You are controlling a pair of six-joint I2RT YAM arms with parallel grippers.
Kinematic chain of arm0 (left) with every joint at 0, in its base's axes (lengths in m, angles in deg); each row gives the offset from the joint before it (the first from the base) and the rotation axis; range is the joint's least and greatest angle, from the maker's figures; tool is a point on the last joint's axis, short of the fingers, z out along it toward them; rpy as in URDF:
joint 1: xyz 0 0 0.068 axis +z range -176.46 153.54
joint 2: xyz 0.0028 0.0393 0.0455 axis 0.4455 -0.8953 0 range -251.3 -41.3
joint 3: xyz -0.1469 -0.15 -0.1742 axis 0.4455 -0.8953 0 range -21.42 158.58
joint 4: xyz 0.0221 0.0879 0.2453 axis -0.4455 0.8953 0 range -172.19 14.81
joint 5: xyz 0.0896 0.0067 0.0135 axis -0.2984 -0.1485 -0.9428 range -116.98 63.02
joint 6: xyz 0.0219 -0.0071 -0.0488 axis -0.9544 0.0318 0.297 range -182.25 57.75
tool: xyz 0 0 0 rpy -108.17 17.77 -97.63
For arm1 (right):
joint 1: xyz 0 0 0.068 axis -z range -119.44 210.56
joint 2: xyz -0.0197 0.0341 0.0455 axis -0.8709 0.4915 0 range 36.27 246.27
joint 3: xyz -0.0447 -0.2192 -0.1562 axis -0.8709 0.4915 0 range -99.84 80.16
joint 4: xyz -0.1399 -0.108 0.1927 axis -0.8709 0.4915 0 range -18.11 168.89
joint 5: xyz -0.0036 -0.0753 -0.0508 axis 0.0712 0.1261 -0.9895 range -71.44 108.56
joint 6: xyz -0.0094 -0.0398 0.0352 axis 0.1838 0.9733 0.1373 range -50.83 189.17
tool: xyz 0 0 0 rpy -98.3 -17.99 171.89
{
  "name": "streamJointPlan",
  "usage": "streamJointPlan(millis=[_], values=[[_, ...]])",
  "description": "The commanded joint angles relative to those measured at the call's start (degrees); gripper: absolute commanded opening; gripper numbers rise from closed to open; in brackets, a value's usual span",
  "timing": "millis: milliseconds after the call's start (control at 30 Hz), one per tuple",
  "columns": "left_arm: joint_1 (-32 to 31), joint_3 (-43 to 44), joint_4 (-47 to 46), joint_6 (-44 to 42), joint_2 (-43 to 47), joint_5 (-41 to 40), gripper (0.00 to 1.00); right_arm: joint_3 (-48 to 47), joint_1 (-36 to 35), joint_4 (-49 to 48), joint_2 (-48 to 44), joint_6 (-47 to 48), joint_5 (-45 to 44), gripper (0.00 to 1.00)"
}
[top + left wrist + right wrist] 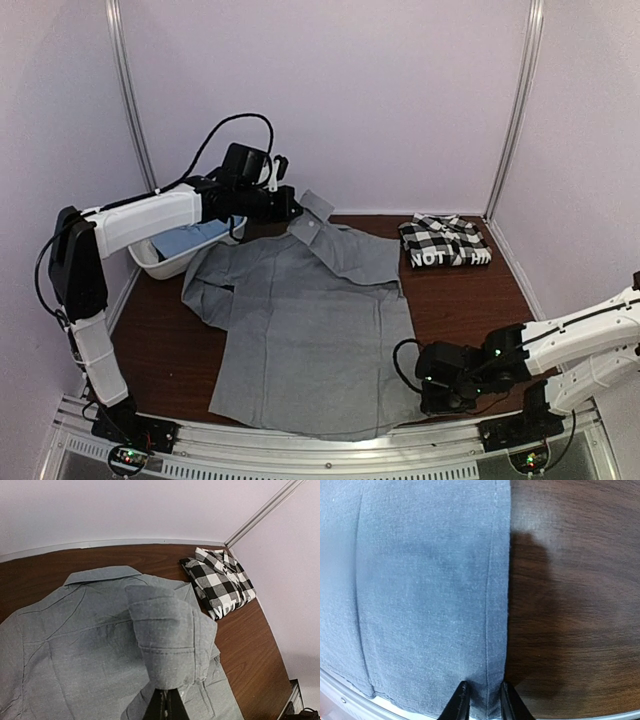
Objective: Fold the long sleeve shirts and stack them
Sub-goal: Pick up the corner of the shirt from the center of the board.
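Observation:
A plain grey long sleeve shirt (310, 330) lies spread over the middle of the table, collar toward the back. My left gripper (290, 207) hovers above its far left shoulder, shut on a grey sleeve cuff (167, 645) that hangs lifted over the shirt body (75, 645). My right gripper (428, 388) is low at the shirt's near right edge. In the right wrist view its jaws (484, 702) stand narrowly open astride the side hem (492, 605). A folded black-and-white checked shirt (445, 243) rests at the back right. A light blue shirt (190, 238) lies in the tub.
A white plastic tub (150, 262) stands at the back left under the left arm. Dark wooden table (470, 300) shows bare to the right of the grey shirt. A metal rail (330, 455) runs along the near edge, and pale walls close in on three sides.

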Motion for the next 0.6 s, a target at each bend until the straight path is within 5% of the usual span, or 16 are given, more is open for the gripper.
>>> streamJointPlan(millis=[0,200,567], values=[[0.44,4.28,-0.59,-1.58,0.39,-0.65,0.00,-1.25,-0.77,2.71,1.28,-2.19,-2.22,0.20],[1.94,6.89,-0.03,-2.83,0.39,-2.27,0.00,-6.13,-0.83,8.13,1.18,-2.07,-8.08,0.08],[6.20,5.03,1.65,-5.39,3.83,-5.93,0.00,-15.54,-4.55,7.16,6.97,4.10,-11.50,0.04]])
